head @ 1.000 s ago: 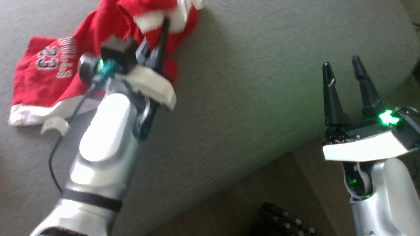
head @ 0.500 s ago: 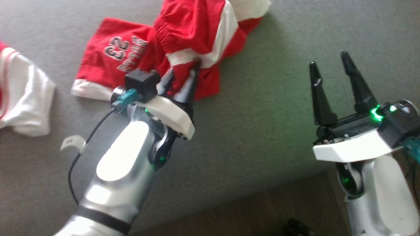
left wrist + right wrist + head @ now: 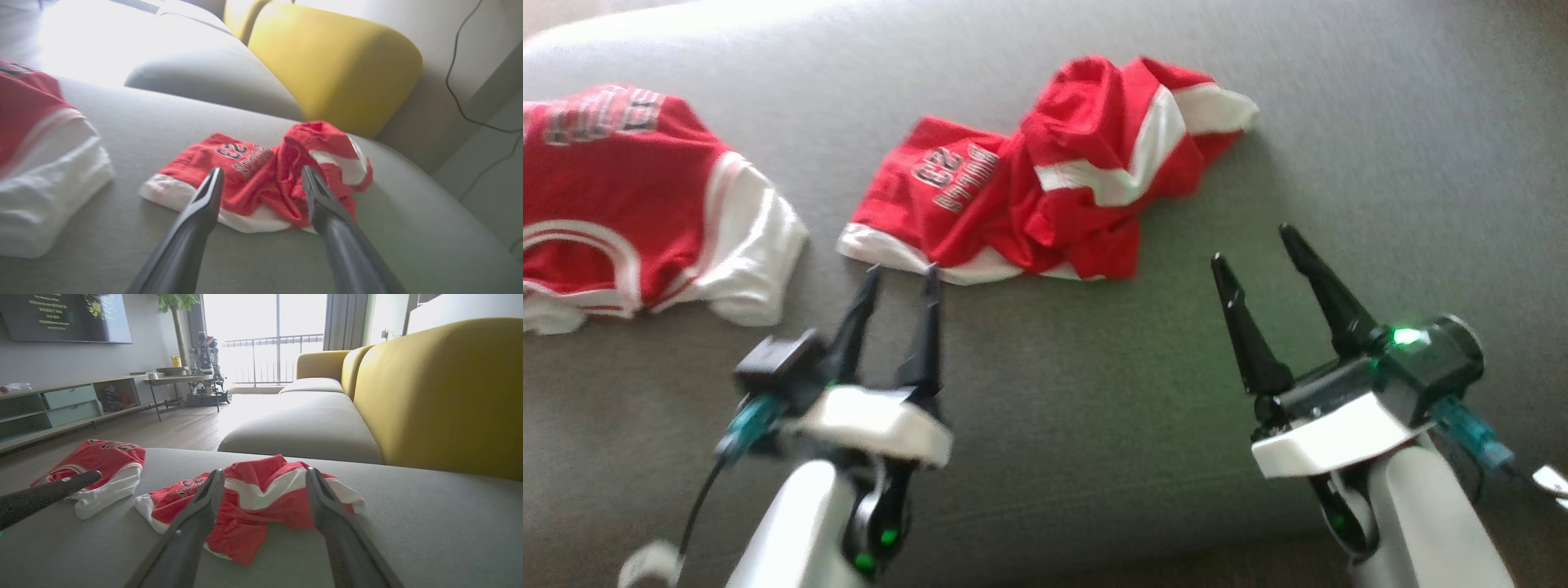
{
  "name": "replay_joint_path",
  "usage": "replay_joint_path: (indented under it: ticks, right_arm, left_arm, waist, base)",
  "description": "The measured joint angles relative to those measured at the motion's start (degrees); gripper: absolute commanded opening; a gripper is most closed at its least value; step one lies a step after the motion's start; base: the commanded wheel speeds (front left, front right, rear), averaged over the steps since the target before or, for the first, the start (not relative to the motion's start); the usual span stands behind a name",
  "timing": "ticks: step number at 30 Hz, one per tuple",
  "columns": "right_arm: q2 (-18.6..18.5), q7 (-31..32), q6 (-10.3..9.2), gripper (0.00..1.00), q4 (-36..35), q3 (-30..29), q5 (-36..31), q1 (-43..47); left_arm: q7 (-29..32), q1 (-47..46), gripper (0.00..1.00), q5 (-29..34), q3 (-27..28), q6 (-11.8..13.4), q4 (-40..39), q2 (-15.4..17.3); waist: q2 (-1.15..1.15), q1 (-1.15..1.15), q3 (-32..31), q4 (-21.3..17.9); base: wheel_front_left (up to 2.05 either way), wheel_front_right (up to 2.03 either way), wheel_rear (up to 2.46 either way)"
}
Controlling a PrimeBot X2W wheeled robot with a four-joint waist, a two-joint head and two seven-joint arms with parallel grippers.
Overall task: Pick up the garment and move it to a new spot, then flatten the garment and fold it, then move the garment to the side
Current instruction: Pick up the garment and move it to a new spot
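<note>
Two open, empty grippers
Left gripper [image 3: 903, 273] and right gripper [image 3: 1252, 245] hover near crumpled red shorts [image 3: 1045, 204] on grey sofa [image 3: 1094, 384].

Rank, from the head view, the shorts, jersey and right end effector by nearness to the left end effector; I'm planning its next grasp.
1. shorts, just beyond the left end effector.
2. jersey, off to its left.
3. right end effector, far to its right.

Your left gripper [image 3: 262, 170]: fingers spread wide, nothing between them, pointing at the crumpled red shorts [image 3: 249, 192] on the grey cushion [image 3: 408, 228]. Another red-and-white garment [image 3: 41, 163] lies left, apart. Yellow backrest [image 3: 335, 61] behind.
</note>
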Motion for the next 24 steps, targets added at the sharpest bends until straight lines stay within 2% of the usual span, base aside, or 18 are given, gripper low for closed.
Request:
replay_joint_path:
  ticks: [5,10,15,20,24]
  right_arm:
    - [0.0,0.0,0.0,1.0,0.91,0.04,-0.57,2.16]
    - [0.0,0.0,0.0,1.0,1.77,-0.12,-0.62,4.8]
    - [0.0,0.0,0.0,1.0,2.26,-0.4,-0.45,8.03]
    - [0.01,0.01,0.0,1.0,3.41,-2.12,-0.97,9.89]
    - [0.02,0.01,0.0,1.0,3.97,-2.29,-1.1,11.01]
  left_arm:
    - [-0.01,7.76,1.0,4.04,5.05,2.86,-7.95,-0.02]
    - [-0.36,13.35,1.0,8.84,8.62,5.34,-12.27,-0.01]
    - [-0.38,19.36,1.0,9.69,10.77,7.78,-16.0,0.07]
    - [-0.4,21.99,1.0,15.1,11.67,7.92,-18.2,0.04]
    - [-0.4,23.02,1.0,16.59,12.46,7.99,-18.17,0.07]
  waist:
    - [0.0,0.0,-4.11,2.81]
    - [0.0,0.0,-8.03,4.8]
    - [0.0,0.0,-11.4,5.78]
    - [0.0,0.0,-12.8,6.28]
    - [0.0,0.0,-13.52,6.49]
  base:
    - [0.0,0.0,0.0]
    - [0.0,0.0,0.0]
    - [0.0,0.0,0.0]
    - [0.0,0.0,0.0]
    - [0.0,0.0,0.0]
